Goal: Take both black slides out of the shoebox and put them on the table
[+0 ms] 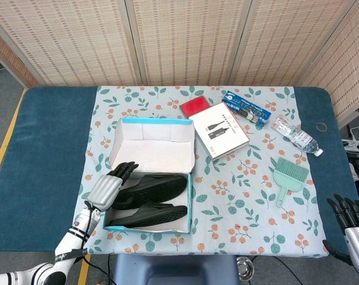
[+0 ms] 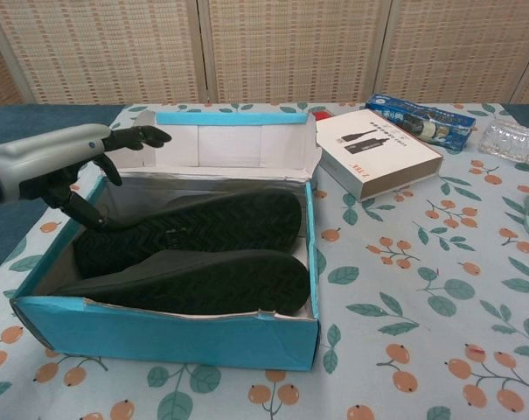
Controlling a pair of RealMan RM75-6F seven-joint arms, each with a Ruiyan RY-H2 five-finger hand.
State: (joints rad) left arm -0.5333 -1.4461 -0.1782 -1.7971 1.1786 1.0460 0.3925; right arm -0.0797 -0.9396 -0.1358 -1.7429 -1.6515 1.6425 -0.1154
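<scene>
Two black slides lie side by side in the open blue shoebox (image 1: 190,189) (image 2: 159,337): the far slide (image 1: 152,187) (image 2: 203,226) and the near slide (image 1: 151,215) (image 2: 203,280), both with soles showing in the chest view. My left hand (image 1: 110,189) (image 2: 59,162) hovers over the box's left end, fingers spread, thumb reaching down toward the far slide's heel, holding nothing. My right hand (image 1: 354,228) hangs off the table's near right corner, fingers apart and empty; it does not appear in the chest view.
The box lid (image 1: 155,145) stands open behind the slides. A white book (image 1: 221,130), red booklet (image 1: 194,106), blue packet (image 1: 245,106), plastic bottle (image 1: 295,135) and green brush (image 1: 288,175) lie to the right on the floral cloth (image 1: 238,208).
</scene>
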